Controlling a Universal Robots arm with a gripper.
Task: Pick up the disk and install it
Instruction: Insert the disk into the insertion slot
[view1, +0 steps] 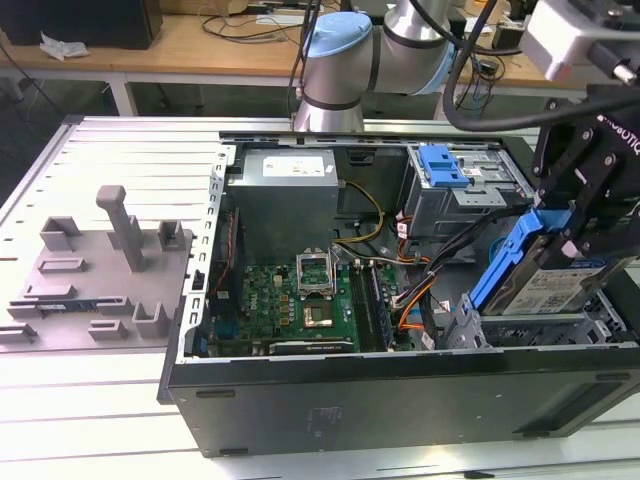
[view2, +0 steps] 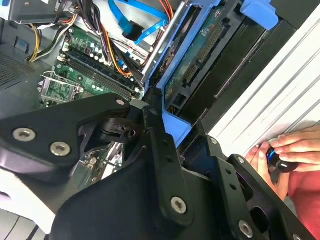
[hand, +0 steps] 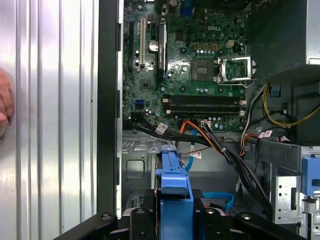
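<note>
Gripping the disk (view1: 548, 285) by its blue carrier bracket, the hand (view1: 572, 228) hangs above the open computer case (view1: 400, 400), at the end of the case on the exterior view's right. Its black fingers (view2: 152, 125) are closed on either side of the bracket, and in both wrist views the blue plastic runs out from between them. The disk is tilted, its labelled silver face turned sideways. Its low end sits down at the grey metal drive cage (view1: 500, 335) in that corner of the case, while its high end rises clear of the case rim; it is not lying flat in the cage.

Inside the case, the green motherboard (view1: 310, 295) lies across the middle with its processor socket bare, and the grey power supply (view1: 290, 165) sits at the far wall. Orange and black cables (view1: 410, 300) run between the motherboard and the cage. A blue latch (view1: 443, 165) tops the bay at the case's far corner.

Outside the case, on the ribbed metal table (view1: 120, 410), the grey fixture (view1: 110, 255) with upright posts stands off the opposite end. A person's fingers (view2: 287, 147) rest on the table just beside the case wall, around a small dark object (view2: 280, 162).
</note>
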